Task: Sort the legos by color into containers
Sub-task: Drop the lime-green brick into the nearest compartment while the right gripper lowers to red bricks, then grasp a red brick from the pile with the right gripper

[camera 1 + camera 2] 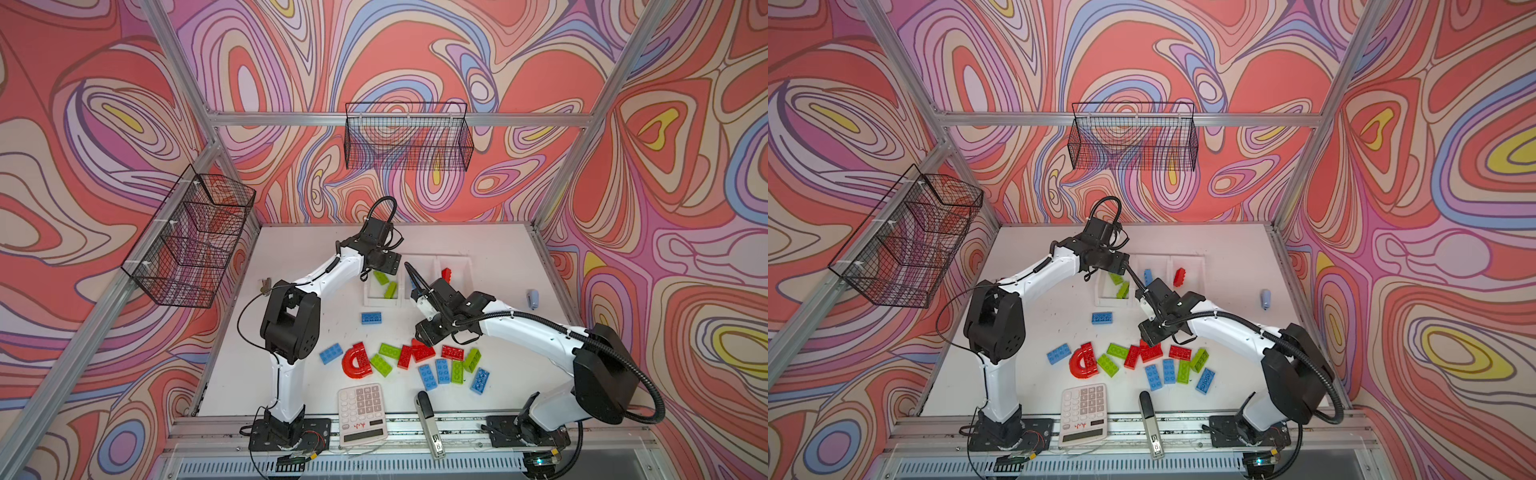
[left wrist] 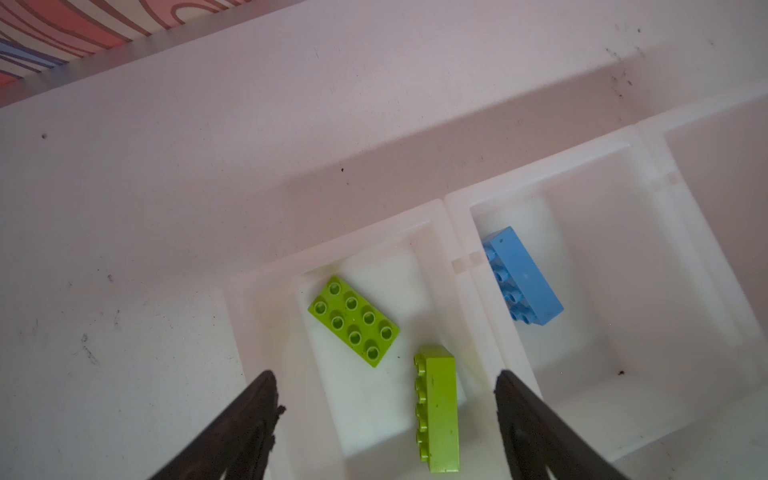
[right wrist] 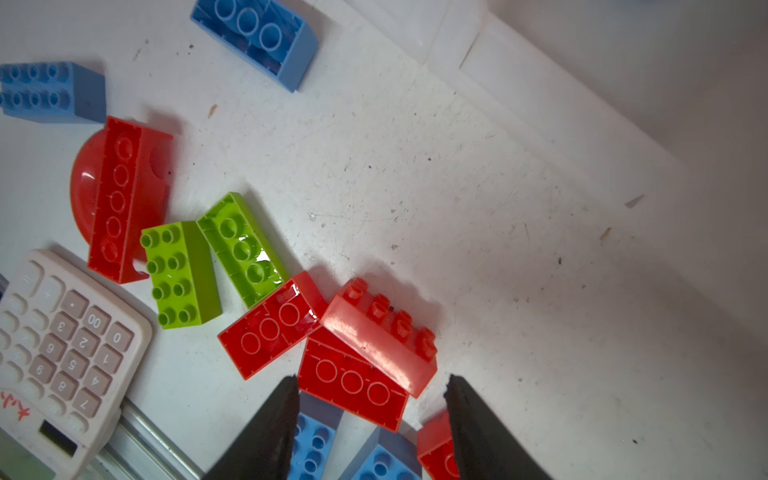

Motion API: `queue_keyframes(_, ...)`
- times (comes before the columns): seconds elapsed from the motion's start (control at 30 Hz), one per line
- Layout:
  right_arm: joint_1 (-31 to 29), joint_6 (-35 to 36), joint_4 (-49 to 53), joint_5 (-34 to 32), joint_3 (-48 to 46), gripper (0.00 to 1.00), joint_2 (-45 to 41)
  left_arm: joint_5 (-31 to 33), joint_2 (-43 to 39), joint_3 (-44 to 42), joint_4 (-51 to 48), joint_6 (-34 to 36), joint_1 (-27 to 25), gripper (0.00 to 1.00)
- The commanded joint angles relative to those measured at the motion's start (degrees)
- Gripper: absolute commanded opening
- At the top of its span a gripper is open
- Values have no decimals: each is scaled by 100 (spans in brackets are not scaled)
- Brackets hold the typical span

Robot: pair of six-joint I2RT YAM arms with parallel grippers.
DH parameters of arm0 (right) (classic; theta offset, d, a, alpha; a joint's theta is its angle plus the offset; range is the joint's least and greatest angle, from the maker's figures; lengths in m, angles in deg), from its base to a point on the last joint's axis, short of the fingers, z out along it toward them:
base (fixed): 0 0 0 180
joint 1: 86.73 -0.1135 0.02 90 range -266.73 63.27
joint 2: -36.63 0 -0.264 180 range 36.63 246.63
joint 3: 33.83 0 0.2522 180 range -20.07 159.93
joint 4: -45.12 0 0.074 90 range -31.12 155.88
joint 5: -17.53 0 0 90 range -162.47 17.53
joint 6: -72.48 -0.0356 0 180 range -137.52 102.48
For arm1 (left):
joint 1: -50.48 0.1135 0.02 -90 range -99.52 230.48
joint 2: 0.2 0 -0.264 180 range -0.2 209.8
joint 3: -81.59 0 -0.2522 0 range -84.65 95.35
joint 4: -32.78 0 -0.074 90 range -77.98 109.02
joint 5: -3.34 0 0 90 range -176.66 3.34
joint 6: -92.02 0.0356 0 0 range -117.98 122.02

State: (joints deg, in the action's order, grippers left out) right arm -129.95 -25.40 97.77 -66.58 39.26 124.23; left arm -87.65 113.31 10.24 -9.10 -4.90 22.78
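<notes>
Early days: the white plastic bins hold two lime green studded bricks, one blue brick and one red brick (a dozen-odd loose bricks litter the table). The left gripper has its jaws spread wide and empty over the green pair. The right gripper hovers over the loose pile, jaws half-open and empty.

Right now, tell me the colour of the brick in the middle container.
The brick is light blue, best seen in the left wrist view.

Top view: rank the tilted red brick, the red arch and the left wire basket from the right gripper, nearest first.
1. Tilted red brick: directly under the right gripper, in the middle of the brick row.
2. Red arch: to the left in the same row.
3. Left wire basket: hung high at the far left.
</notes>
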Motion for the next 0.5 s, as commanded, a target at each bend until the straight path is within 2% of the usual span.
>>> queue_keyframes(0.0,-187,305,271,-336,35,61,248,113,-734,-391,181,-152,113,85)
queue_keyframes(0.27,-316,539,164,-442,112,61,570,10,-2711,-2267,1052,-364,645,84)
queue_keyframes(0.47,-336,866,180,-739,345,61,1049,-86,-3644,-3164,969,-706,1003,84)
